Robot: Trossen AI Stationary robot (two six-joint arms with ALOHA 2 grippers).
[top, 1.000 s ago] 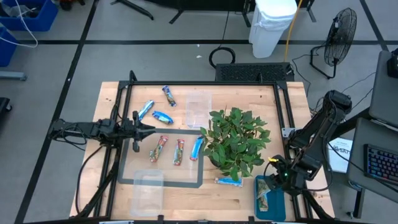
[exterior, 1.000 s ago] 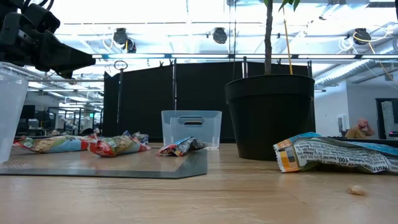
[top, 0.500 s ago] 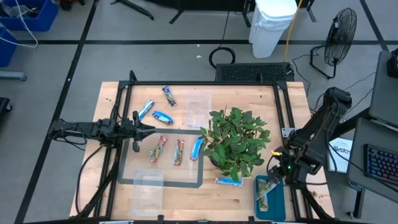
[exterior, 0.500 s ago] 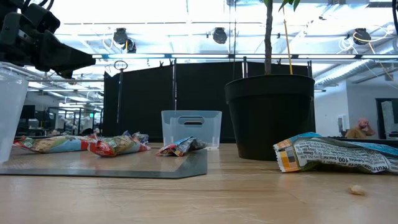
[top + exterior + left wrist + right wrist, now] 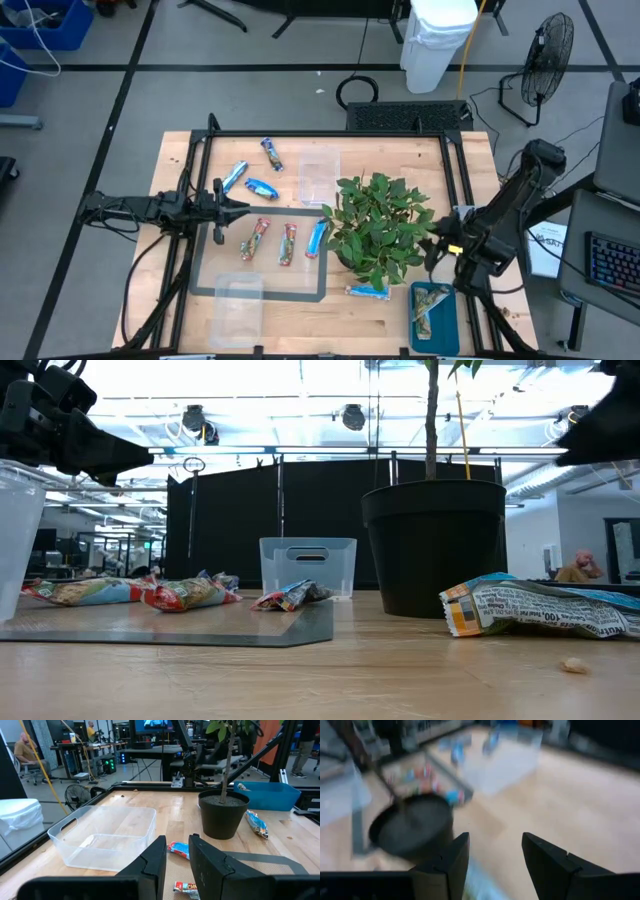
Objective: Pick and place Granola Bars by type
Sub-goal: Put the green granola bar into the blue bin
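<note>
A: Seven bars, by my count from the high view, are not yet sorted: three blue-wrapped ones (image 5: 262, 187) near the far left part of the worktop (image 5: 180, 150), three on the grey mat (image 5: 205, 283) in the middle, and one blue bar (image 5: 367, 292) beside the plant (image 5: 383, 228) near the front edge. Two bars lie in the teal tray (image 5: 448, 337) at the front right corner.

B: And the arms?

A: The left gripper (image 5: 222, 210) hangs stretched out level over the mat's left edge. The right gripper (image 5: 436, 252) is raised between the plant and the tray, arm bent back toward the right edge.

B: The low view?

A: Red-and-tan bars (image 5: 185, 594) on the mat, a clear tub (image 5: 308, 566) behind, and the blue bar (image 5: 540, 608) lying beside the pot (image 5: 434, 545).

B: The left wrist view?

A: Its jaws stand a narrow gap apart, holding nothing, aimed past a bar (image 5: 179, 849) toward a clear tub (image 5: 107, 836).

B: The right wrist?

A: Jaws apart and empty, beside the pot.

B: What could go wrong?

A: I judge the plant is the hazard: reaching for the blue bar, the right arm could brush leaves or nudge the pot. The shiny wrapper might also slip.
</note>
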